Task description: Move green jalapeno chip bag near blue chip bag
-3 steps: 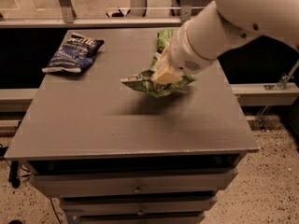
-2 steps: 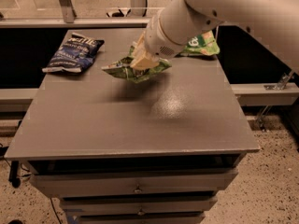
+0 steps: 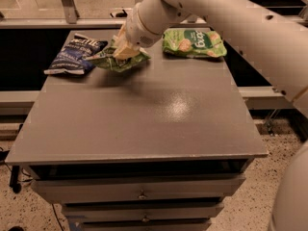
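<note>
Grey tabletop [image 3: 168,129]: gripper [image 3: 121,48] pinches green jalapeno chip bag [image 3: 129,62] just beside blue chip bag [image 3: 74,56]; we should lower gently, avoiding overlap.

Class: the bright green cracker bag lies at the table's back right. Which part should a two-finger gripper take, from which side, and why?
Probably from above, pinching a fold at the puffed middle of the cracker bag: it lies flat, so its edges hug the table. The gripper is at the back left, holding the green jalapeno chip bag beside the blue chip bag.
</note>
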`<state>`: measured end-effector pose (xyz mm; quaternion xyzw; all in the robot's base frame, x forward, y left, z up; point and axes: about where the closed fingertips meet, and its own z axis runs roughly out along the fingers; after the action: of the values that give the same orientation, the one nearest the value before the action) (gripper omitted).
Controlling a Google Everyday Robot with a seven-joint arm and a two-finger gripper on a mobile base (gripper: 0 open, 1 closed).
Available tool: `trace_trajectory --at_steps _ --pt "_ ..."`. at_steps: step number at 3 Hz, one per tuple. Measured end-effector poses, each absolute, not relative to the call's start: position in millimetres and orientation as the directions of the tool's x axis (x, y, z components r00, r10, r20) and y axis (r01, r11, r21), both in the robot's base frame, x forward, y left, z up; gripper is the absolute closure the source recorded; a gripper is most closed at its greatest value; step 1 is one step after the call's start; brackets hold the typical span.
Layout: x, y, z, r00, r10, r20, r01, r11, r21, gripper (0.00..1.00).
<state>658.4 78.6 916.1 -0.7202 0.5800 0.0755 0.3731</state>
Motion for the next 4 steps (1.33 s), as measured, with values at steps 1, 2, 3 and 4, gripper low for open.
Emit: trace_trajectory --at_steps 1,2,3,4 --pt "673 86 902 0.325 -0.771 -0.548 -0.894 -0.061 -0.444 1.00" --pt "681 97 896 0.341 -0.755 -0.560 -0.894 -0.075 -0.442 0.82" --pt "681 105 895 0.353 -0.736 -0.578 -0.893 -0.081 -0.443 0.59" --pt "678 113 899 0.370 -0.715 -0.594 -0.890 -0.087 -0.448 0.37"
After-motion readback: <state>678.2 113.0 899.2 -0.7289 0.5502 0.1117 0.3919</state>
